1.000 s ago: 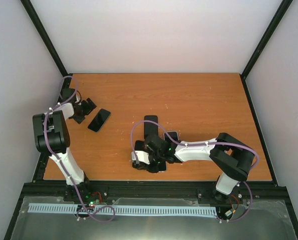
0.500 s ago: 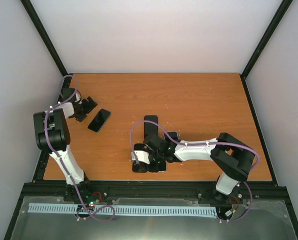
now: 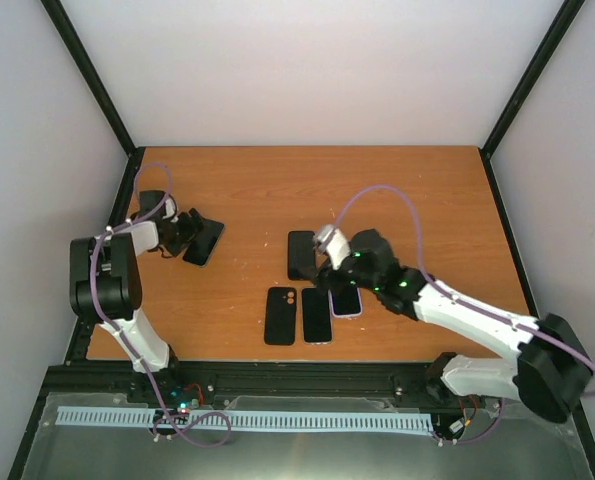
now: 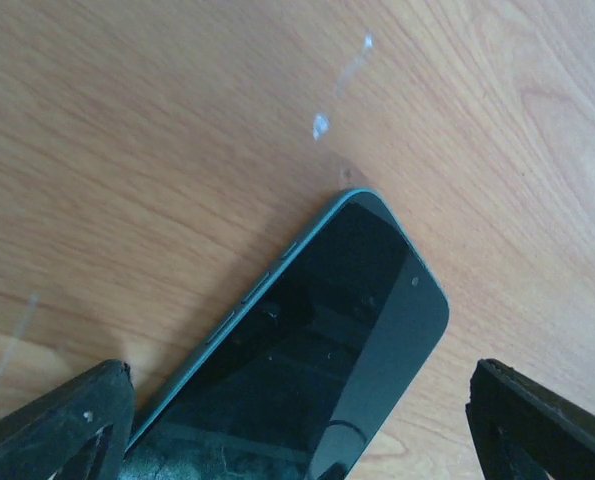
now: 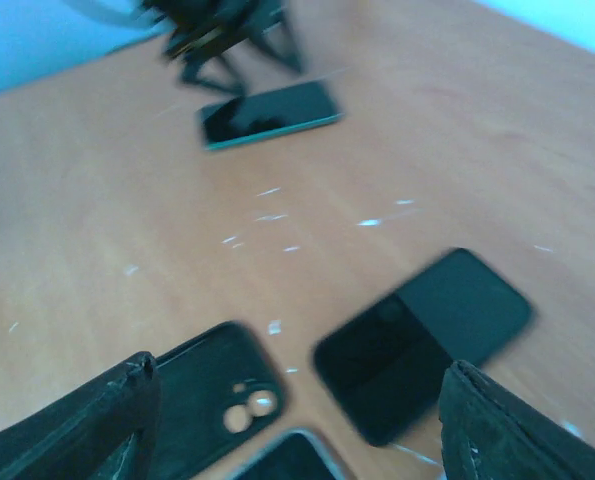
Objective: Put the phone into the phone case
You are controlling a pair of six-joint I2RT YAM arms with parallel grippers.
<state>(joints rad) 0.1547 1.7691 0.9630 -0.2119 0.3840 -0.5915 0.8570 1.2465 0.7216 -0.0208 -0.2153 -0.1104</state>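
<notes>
Poised at the table's left edge with left gripper wide open and empty astride the phone, long axis slanting away between its fingers, well apart from the case; right gripper likewise open, empty, nearer the case.

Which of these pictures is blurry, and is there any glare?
Right wrist view: smeared all over, with the teal phone and the case soft-edged. Left wrist view: the teal phone is crisp, with pale reflections low on its glass, and the fingers in the corners are out of focus. Top view: sharp except for the moving right arm, and evenly lit, with only faint shadows.
</notes>
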